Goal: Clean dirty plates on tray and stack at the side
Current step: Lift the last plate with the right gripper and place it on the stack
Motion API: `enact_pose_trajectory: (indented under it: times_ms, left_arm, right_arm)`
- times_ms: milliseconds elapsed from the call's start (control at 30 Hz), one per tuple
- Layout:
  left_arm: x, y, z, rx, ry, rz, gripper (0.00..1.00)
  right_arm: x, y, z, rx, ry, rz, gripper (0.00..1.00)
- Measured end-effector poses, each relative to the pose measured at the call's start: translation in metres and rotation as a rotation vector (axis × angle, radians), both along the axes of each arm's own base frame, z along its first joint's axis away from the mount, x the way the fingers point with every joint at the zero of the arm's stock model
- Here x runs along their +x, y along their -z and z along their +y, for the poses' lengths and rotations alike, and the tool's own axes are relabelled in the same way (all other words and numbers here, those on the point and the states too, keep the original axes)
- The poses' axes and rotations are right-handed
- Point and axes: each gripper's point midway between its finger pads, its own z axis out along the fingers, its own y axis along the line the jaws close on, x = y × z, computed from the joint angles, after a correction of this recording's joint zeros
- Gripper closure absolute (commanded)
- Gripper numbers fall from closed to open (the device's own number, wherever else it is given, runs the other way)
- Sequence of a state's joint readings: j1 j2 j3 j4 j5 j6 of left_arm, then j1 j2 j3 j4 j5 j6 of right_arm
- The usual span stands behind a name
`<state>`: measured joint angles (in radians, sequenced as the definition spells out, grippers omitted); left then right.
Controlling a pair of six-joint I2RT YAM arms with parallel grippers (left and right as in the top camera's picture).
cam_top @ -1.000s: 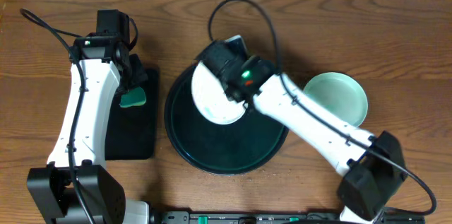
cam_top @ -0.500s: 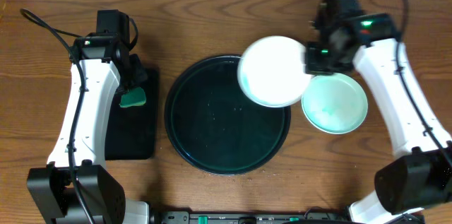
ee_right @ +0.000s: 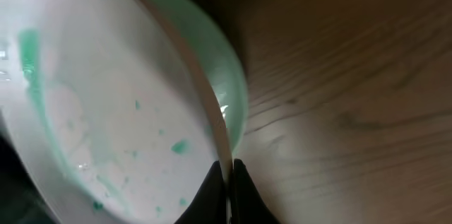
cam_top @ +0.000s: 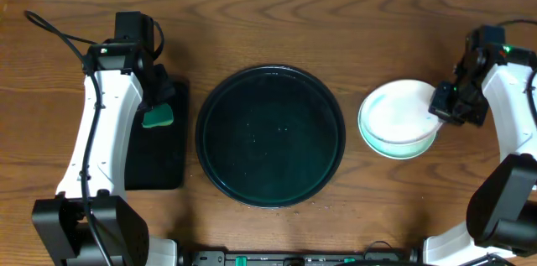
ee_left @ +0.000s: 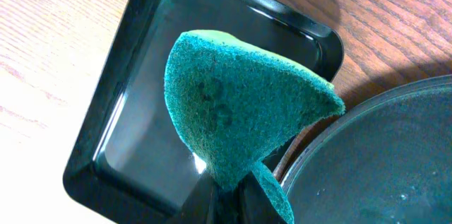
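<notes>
Right tool [cam_top: 438,103]: clenched on the right rim of the white plate [cam_top: 393,113], near the right edge of the counter [cam_top: 336,14].
Left tool [cam_top: 156,106]: clenched on the sponge [ee_left: 240,118], near the left edge.
Round tray [cam_top: 270,136]: set at the middle of the counter; no plate is seen on it.
Oblong tray [cam_top: 155,165]: laid just beside the round tray, toward the left edge, under the sponge.
Green plate [cam_top: 401,153]: covered by the white plate, so that only its rim is shown.
White plate: held above the green plate; green flecks are seen on its face in the right wrist view. It is not yet seated.
Step in hand: judged to be the stacking of the white plate at the right edge.
Done well: the plate should be centred and lowered until it is borne flat. The jaws should be released only then. The tool should be drawn off toward the right edge, so that the rim is not dragged.
</notes>
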<state>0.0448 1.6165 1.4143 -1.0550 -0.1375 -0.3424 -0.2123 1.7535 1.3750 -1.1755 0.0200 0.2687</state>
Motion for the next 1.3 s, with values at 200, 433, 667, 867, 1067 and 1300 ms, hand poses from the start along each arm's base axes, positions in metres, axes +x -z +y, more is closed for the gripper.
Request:
enact_pose_trajectory:
  times_ms: [200,433,667,867,1067,1300]
  left_arm:
    - [0.0,0.0,0.0,0.0,0.001,0.0,0.93]
    - [0.0,0.0,-0.002,-0.005,0.029,0.007,0.93]
    - [-0.005,0.015,-0.003,0.008,0.174,0.057,0.93]
    - [-0.019,0.055,0.016,0.004,0.187,0.146,0.93]
    - [-0.024,0.087,0.032,-0.023,0.175,0.188,0.85]
    - [-0.012,0.101,0.026,-0.053,0.235,0.174,0.46]
  right_arm:
    - [-0.004,0.011,-0.003,0.004,0.021,0.007,0.67]
    - [0.0,0.01,0.019,0.024,-0.036,0.005,0.54]
    - [0.046,-0.033,0.056,0.097,-0.142,-0.164,0.46]
    - [0.064,-0.054,0.102,0.124,-0.304,-0.242,0.37]
    - [0.061,-0.054,0.129,0.131,-0.397,-0.24,0.37]
    - [0.06,-0.054,0.131,0.129,-0.419,-0.236,0.36]
